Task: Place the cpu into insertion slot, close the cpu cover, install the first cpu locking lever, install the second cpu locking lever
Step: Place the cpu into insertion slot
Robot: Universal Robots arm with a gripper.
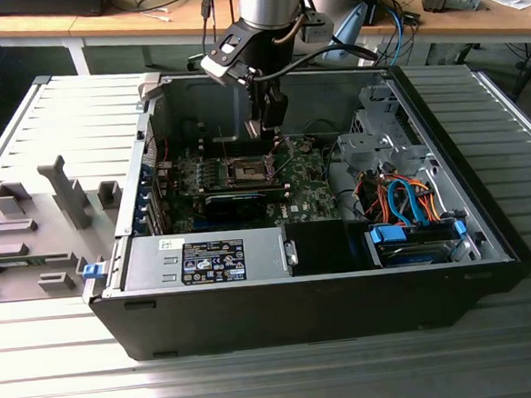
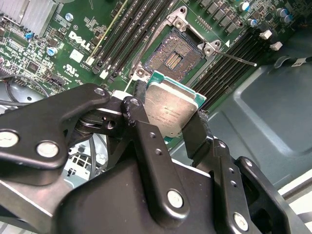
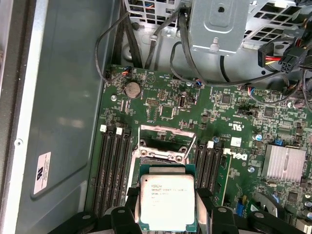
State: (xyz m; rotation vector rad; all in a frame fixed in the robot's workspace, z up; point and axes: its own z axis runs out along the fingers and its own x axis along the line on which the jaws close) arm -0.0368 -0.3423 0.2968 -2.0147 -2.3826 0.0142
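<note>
My gripper [image 2: 168, 111] is shut on the cpu [image 2: 170, 109], a small square chip with a dull silver top and green rim, pinched at two opposite edges. In the second wrist view the chip hangs tilted just short of the insertion slot [image 2: 173, 57], whose brownish pin field lies bare inside a silvery rim. The first wrist view has the cpu [image 3: 167, 199] in front of the slot, with the thin silvery cpu cover [image 3: 168, 130] raised open behind it. A thin locking lever [image 2: 239, 58] sticks out free beside the slot. From outside, the gripper [image 1: 264, 131] hovers over the slot [image 1: 248, 170] inside the open computer case.
Long black memory slots [image 3: 113, 168] flank the socket on both sides. The grey case wall [image 3: 68, 97] is close by. A drive cage with orange and blue cables [image 1: 402, 194] and a power supply [image 1: 206, 258] crowd the case. A grey fixture [image 1: 39, 224] lies at the exterior view's left.
</note>
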